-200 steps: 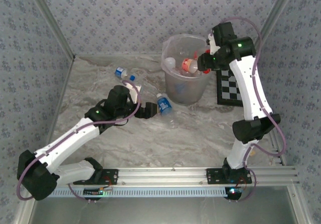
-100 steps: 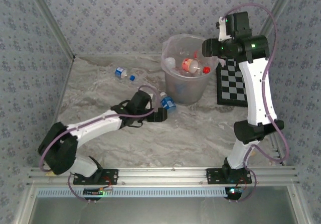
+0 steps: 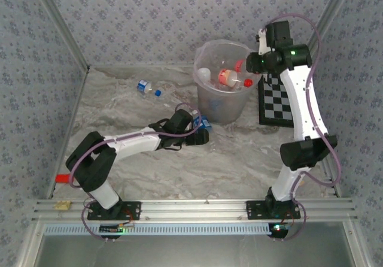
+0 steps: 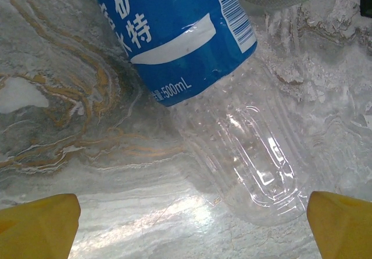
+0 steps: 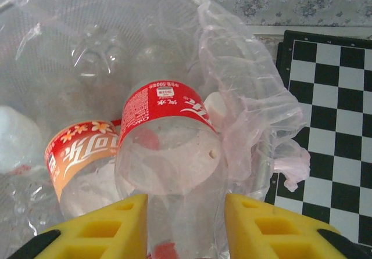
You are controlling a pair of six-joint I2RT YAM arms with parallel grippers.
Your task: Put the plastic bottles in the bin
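Observation:
The bin [image 3: 221, 104] is a grey translucent bucket lined with a clear bag, standing at the back middle with several plastic bottles inside. My right gripper [image 5: 186, 231] hangs over its right rim. A clear bottle with a red label [image 5: 165, 111] sits between the yellow pads, which meet both its sides. An orange-labelled bottle [image 5: 81, 148] lies in the bin to its left. My left gripper [image 4: 189, 227] is open wide and low on the table at the bin's foot. A blue-labelled bottle [image 4: 192, 67] lies flat just ahead of its fingertips, untouched. Another blue-capped bottle [image 3: 146, 88] lies at the back left.
A black-and-white checkerboard [image 3: 276, 102] lies flat right of the bin, close under my right arm. Patterned walls close the back and both sides. The marble tabletop [image 3: 239, 159] stretches in front of the bin, and an aluminium rail runs along the near edge.
My left arm has stretched forward and right until its open fingers reach the blue-labelled bottle at the bin's foot. My right gripper has shifted only a little near the bin's right rim.

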